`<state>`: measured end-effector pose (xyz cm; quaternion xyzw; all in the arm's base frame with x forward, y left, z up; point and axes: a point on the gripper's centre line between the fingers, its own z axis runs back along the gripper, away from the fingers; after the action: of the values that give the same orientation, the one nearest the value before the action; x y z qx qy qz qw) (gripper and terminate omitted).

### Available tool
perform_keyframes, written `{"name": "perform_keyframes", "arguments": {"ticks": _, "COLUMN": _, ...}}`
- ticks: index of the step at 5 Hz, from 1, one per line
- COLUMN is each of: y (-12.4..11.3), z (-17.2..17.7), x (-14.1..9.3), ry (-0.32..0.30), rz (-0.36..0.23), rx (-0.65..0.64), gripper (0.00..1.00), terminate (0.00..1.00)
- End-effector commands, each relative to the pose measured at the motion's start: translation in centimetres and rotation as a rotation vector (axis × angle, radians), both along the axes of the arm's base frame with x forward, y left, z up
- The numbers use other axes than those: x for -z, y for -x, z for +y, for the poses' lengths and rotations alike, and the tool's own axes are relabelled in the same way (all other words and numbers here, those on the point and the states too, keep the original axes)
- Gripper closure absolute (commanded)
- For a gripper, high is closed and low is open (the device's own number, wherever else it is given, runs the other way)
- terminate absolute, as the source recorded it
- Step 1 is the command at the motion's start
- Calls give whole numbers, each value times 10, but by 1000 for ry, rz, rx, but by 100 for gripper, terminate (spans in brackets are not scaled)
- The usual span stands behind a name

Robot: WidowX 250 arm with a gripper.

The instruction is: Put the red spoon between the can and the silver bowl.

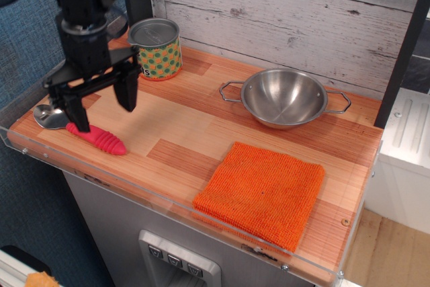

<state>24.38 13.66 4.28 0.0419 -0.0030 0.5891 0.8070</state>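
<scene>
The red spoon lies at the table's front left, its silver bowl pointing left and its ribbed pinkish-red handle pointing right. My gripper is open and hovers just above the spoon, one finger in front of the handle's left end, the other behind and to the right. The can with the dotted label stands at the back left. The silver bowl with wire loop handles sits at the back right, empty.
An orange cloth lies at the front right. A clear plastic rim runs along the table's front and right edges. A white plank wall stands behind the table.
</scene>
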Motion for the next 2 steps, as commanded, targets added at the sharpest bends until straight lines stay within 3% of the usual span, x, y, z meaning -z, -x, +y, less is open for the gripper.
{"name": "perform_keyframes", "arguments": {"ticks": 1, "y": -9, "z": 17, "x": 8, "ry": -76, "rz": 16, "rx": -66, "gripper": 0, "terminate": 0}}
{"name": "perform_keyframes", "arguments": {"ticks": 2, "y": -2, "z": 24, "x": 12, "ry": -135, "rz": 42, "rx": -101, "gripper": 0, "terminate": 0}}
